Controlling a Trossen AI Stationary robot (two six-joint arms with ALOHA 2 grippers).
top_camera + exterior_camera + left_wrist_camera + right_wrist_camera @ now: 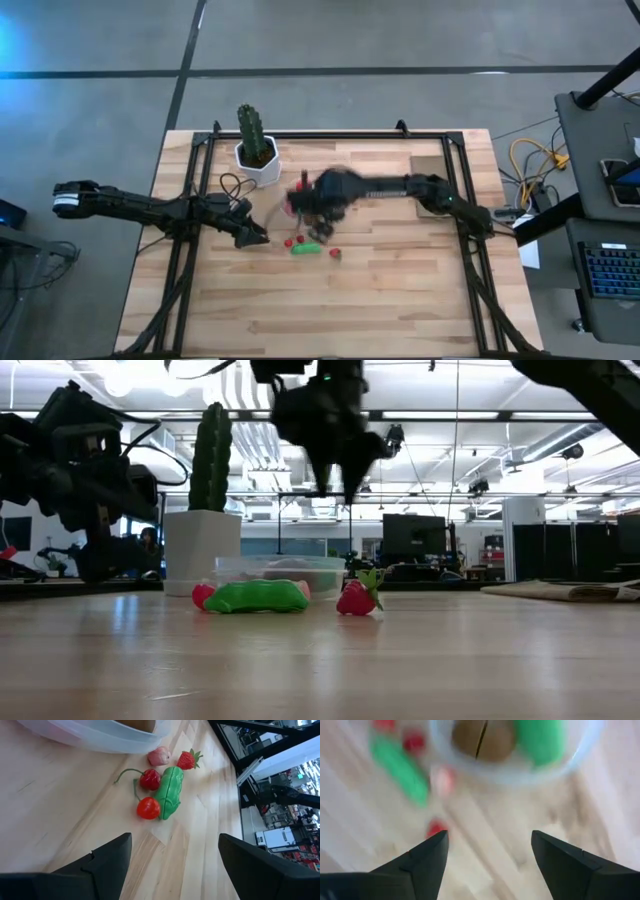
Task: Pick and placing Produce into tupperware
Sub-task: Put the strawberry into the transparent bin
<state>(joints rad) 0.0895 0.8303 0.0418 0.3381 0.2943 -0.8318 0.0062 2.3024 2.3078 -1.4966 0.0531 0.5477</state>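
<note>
Hovering above the tupperware, the right tool has its fingers spread wide and holds nothing. Inside the clear container lie a brown oval piece and a green piece. The left tool waits low over the wooden surface beside the container, also wide open and empty. On the surface just next to the tupperware rest a green pod, two cherries, a strawberry and a small pink piece — all close together.
</note>
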